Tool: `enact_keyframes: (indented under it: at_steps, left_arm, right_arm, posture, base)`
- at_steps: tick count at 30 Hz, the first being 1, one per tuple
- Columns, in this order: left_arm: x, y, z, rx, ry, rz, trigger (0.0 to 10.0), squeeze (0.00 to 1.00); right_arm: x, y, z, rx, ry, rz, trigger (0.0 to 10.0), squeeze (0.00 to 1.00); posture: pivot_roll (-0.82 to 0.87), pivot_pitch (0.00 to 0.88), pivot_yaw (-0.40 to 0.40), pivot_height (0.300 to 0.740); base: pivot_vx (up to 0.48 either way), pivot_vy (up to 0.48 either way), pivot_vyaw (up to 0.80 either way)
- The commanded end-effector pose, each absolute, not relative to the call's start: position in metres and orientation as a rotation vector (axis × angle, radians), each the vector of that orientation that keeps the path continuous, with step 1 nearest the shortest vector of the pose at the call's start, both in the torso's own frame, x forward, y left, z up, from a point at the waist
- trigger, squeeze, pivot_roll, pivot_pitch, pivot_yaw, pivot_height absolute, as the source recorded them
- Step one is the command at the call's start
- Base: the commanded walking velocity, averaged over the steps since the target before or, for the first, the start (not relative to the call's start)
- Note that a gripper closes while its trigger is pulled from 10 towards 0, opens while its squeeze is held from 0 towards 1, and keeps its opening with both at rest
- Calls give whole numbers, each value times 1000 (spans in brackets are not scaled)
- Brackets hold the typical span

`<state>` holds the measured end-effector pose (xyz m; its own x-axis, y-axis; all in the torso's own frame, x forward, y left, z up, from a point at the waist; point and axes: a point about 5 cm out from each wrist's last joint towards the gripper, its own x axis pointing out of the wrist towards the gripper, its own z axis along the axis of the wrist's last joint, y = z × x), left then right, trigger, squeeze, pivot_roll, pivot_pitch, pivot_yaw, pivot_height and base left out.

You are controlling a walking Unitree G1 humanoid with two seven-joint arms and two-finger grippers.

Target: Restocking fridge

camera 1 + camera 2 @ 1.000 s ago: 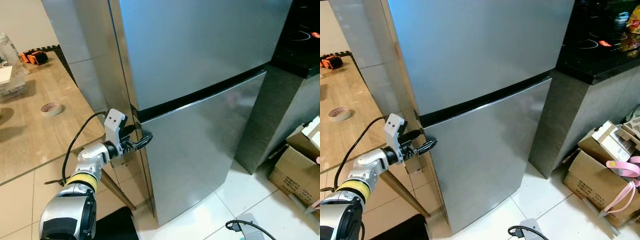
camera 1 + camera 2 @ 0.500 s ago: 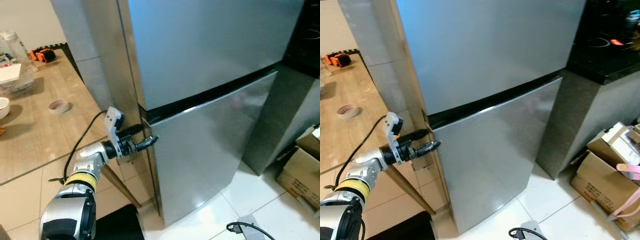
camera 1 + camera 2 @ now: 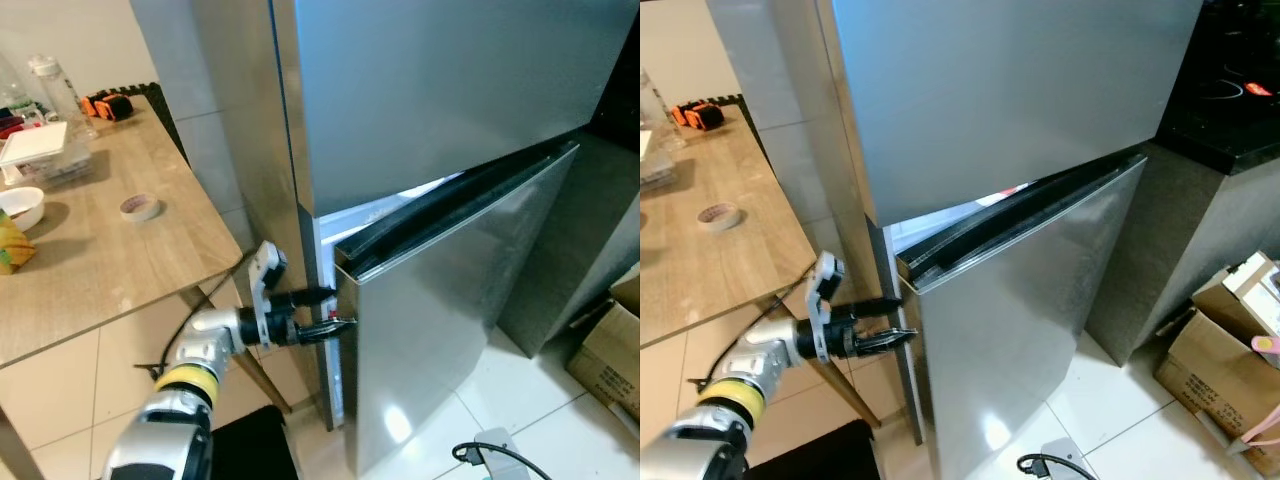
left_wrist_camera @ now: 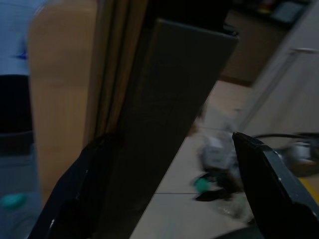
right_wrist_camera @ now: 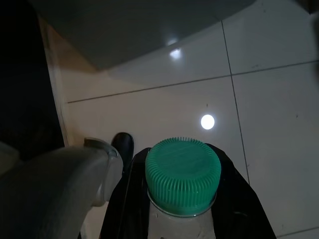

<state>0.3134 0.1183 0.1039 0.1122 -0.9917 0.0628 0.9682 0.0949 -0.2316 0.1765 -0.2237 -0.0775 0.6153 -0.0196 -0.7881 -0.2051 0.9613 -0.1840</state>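
The left end effector (image 3: 335, 311), its 2 fingers spread around the lower fridge door (image 3: 450, 310) edge, should pull steadily outward — the right end effector (image 5: 184, 219) gripped a green-capped bottle (image 5: 183, 181).

The fridge (image 3: 420, 110) stands right of the table (image 3: 100, 260), boxes (image 3: 1230, 340) further right.

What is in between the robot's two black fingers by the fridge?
In the left wrist view, the dark edge of the silver lower fridge door stands between the left gripper fingers; the head views show that door pulled ajar.
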Motion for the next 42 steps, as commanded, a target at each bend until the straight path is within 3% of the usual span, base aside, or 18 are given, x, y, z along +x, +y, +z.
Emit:
enact_keyframes:
  at_steps: [1, 8, 13, 15, 16, 19, 25, 27, 28, 33, 42]
  left_arm:
    - [304, 91, 107, -259, 96, -1594, 10000, 0]
    - [289, 78, 111, -332, 70, -1663, 10000, 0]
    - [290, 93, 96, -273, 125, -1562, 10000, 0]
    - [301, 134, 75, -252, 209, -1271, 10000, 0]
    - [301, 143, 69, -256, 235, -1213, 10000, 0]
    - [293, 161, 52, -246, 313, -1098, 10000, 0]
    - [286, 170, 41, -239, 367, -1032, 10000, 0]
    - [262, 189, 4, -275, 505, -814, 10000, 0]
    - [262, 189, 4, -275, 505, -814, 10000, 0]
    - [221, 213, -43, -268, 723, -407, 10000, 0]
    - [167, 232, -76, -362, 886, -45, 10000, 0]
  right_arm:
    - [175, -223, -79, -263, 909, 100, 10000, 0]
    - [172, -223, -80, -264, 918, 105, 10000, 0]
    - [169, -223, -82, -269, 930, 111, 10000, 0]
    - [168, -222, -82, -267, 933, 111, 10000, 0]
    - [168, -222, -82, -265, 934, 111, 10000, 0]
    - [166, -221, -83, -263, 937, 112, 10000, 0]
    - [166, -220, -83, -262, 939, 114, 10000, 0]
    - [165, -220, -84, -264, 946, 116, 10000, 0]
    - [165, -220, -84, -264, 946, 116, 10000, 0]
    - [160, -222, -86, -271, 973, 112, 10000, 0]
    - [151, -224, -90, -282, 1015, 110, 10000, 0]
  posture:
    - [-136, 5, 55, 740]
    - [-133, 0, 51, 740]
    - [-128, 0, 49, 740]
    - [-129, 0, 51, 740]
    - [-129, 0, 51, 740]
    - [-129, 0, 56, 740]
    - [-126, 0, 56, 740]
    - [-123, 0, 53, 740]
    - [-123, 0, 53, 740]
    - [-119, 0, 47, 740]
    - [-116, 0, 42, 740]
  base:
    - [0, 0, 0]
    - [0, 0, 0]
    - [0, 0, 0]
    - [0, 0, 0]
    - [0, 0, 0]
    - [0, 0, 0]
    - [0, 0, 0]
    - [0, 0, 0]
    - [0, 0, 0]
    - [0, 0, 0]
    - [0, 0, 0]
